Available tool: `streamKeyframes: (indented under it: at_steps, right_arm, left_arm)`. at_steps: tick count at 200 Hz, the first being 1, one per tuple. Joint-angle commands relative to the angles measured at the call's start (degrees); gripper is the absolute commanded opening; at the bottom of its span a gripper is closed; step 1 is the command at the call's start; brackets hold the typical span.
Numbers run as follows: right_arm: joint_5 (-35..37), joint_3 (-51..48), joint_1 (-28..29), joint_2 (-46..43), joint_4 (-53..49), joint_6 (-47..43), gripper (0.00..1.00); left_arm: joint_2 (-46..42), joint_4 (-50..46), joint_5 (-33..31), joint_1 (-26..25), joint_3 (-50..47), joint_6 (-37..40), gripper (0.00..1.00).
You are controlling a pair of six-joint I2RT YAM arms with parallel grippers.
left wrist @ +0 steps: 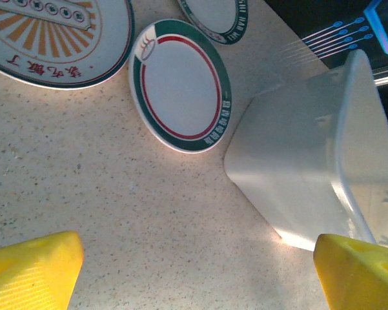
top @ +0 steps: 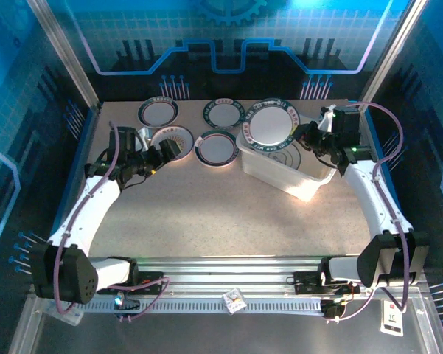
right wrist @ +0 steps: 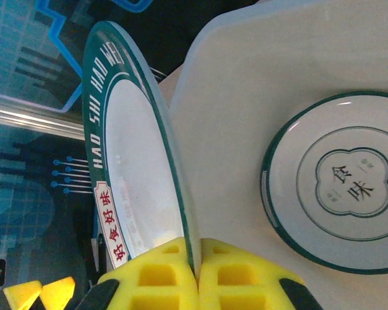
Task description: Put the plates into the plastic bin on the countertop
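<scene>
Jaws of R gripper (right wrist: 197, 261) clamp a plate (right wrist: 135, 168) by its edge, tilted at the bin (right wrist: 245, 77) rim, prob. to slide in; L gripper (left wrist: 197, 274) jaws wide apart above the worktop (left wrist: 116, 213), free for the next.

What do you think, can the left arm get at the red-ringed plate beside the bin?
Probably yes: its fingers are open and empty, the red-ringed plate lies flat just ahead, and only bare countertop lies between them.
</scene>
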Motion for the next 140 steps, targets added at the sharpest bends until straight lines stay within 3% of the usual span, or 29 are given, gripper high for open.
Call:
streamKeyframes:
  at_steps: [1, 140]
  right_arm:
    - [1.2, 3.0, -0.8, 2.0, -1.3, -0.9, 0.0]
    - [4.2, -1.3, -5.7, 6.8, -0.7, 0.9, 0.0]
  left_arm:
    - [1.2, 0.9, -0.5, 0.6, -0.8, 1.4, 0.93]
    - [6.0, 1.1, -0.2, 0.6, -0.8, 2.1, 0.93]
